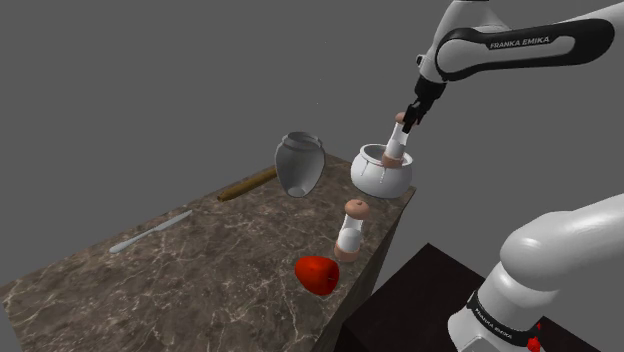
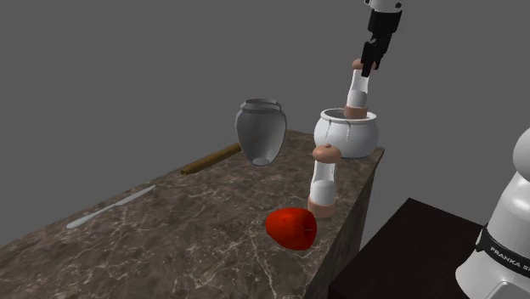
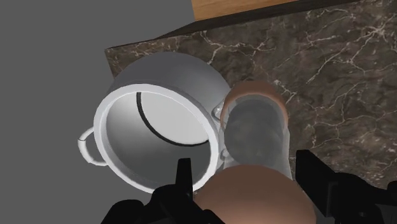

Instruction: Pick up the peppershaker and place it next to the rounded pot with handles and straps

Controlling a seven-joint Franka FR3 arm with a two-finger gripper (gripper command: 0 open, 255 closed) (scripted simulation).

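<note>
My gripper (image 1: 409, 117) (image 2: 368, 64) (image 3: 248, 184) is shut on the top of a pepper shaker (image 1: 397, 146) (image 2: 357, 90) (image 3: 256, 130), which has a white body and brown ends. The shaker hangs slightly tilted. Its lower end is level with the rim of the white rounded pot (image 1: 380, 180) (image 2: 344, 141) (image 3: 184, 71), close beside it. The pot stands near the far corner of the marble table (image 1: 200, 275). Whether the shaker touches pot or table I cannot tell. A second, similar shaker (image 1: 352, 230) (image 2: 324, 180) stands upright nearer the front, by the table's edge.
A grey vase (image 1: 299, 162) (image 2: 260, 129) stands to one side of the pot. A red fruit (image 1: 318, 274) (image 2: 291, 228) lies by the second shaker. A wooden stick (image 1: 247, 184) and a knife (image 1: 150, 231) lie further along. The dark stand (image 1: 400, 300) adjoins the table's edge.
</note>
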